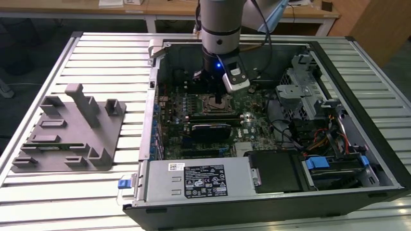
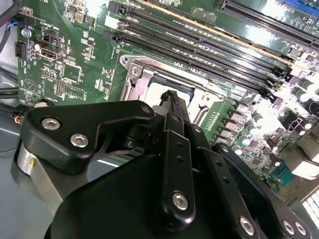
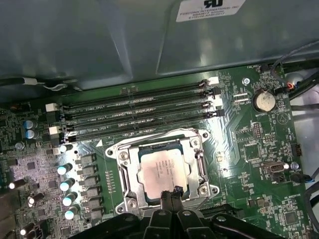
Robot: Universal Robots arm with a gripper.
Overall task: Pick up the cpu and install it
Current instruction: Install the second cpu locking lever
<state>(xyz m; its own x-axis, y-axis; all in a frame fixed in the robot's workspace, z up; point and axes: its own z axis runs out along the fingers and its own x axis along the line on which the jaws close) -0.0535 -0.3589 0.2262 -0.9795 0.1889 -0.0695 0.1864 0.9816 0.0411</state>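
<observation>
Fingers meet at the cpu, seated in the motherboard socket.

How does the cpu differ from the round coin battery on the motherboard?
The cpu is square; the coin battery is round. The cpu is much the larger. The cpu lies inside the metal socket frame with the gripper at its edge; the battery sits apart, near the board's edge. Both are flat, silvery and lie on the green motherboard.
</observation>
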